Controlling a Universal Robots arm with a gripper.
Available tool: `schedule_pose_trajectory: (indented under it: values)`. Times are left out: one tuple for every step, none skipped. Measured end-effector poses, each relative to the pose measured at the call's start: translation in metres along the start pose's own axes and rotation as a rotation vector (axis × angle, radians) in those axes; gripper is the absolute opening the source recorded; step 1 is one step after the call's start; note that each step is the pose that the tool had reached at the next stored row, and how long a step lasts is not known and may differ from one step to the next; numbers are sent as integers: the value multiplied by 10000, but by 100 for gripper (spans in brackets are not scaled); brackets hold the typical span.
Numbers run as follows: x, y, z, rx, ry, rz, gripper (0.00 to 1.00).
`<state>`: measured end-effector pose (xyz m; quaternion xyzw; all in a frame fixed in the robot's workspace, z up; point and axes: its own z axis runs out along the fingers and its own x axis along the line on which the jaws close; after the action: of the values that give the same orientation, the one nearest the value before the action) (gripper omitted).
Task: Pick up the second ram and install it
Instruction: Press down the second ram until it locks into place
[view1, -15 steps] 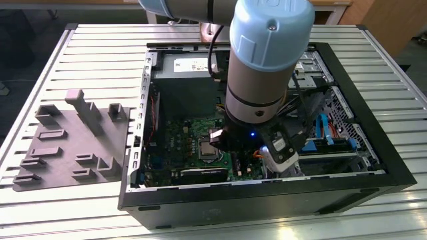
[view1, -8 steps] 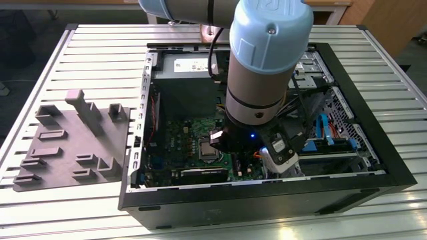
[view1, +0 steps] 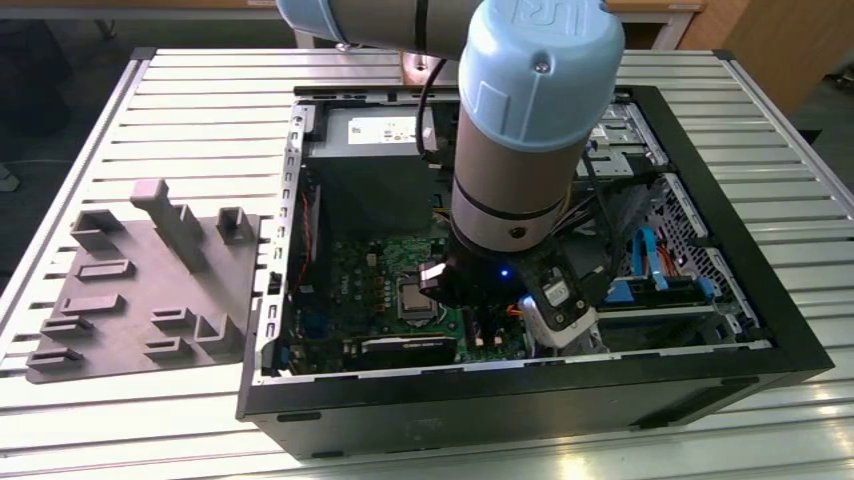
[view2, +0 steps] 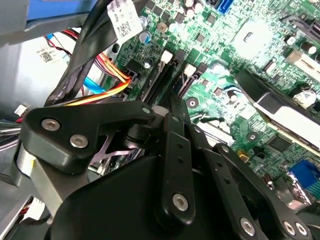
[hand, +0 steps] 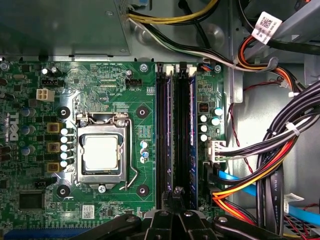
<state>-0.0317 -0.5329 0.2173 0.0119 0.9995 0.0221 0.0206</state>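
Second ram (hand: 177, 145): in the first wrist view we read a thin dark stick standing edge-up among the long black slots (hand: 162, 135) beside the CPU socket (hand: 101, 152); chips not resolvable. Gripper (hand: 176, 192) sits directly over the slot end, fingers drawn close together; we cannot tell whether they pinch the stick. Risk, in our judgement: uneven downward pressure could leave one end unseated, or the nearby cable bundle (hand: 280, 145) could snag the arm.

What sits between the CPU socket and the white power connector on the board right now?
In the first wrist view, the long black memory slots run between the CPU socket and the white connector, with the gripper at their near end.
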Motion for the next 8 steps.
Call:
schedule_pose_trajectory:
  values:
    - [0, 0, 1, -1, 0, 0, 11]
    - [0, 1, 2, -3, -1, 0, 11]
    - [0, 1, 4, -5, -2, 0, 11]
    - [0, 1, 4, -6, -2, 0, 11]
    - [0, 1, 4, -7, -2, 0, 11]
    - [0, 1, 4, -7, -2, 0, 11]
    - [0, 1, 4, -7, -2, 0, 11]
    - [0, 1, 1, -8, -2, 0, 11]
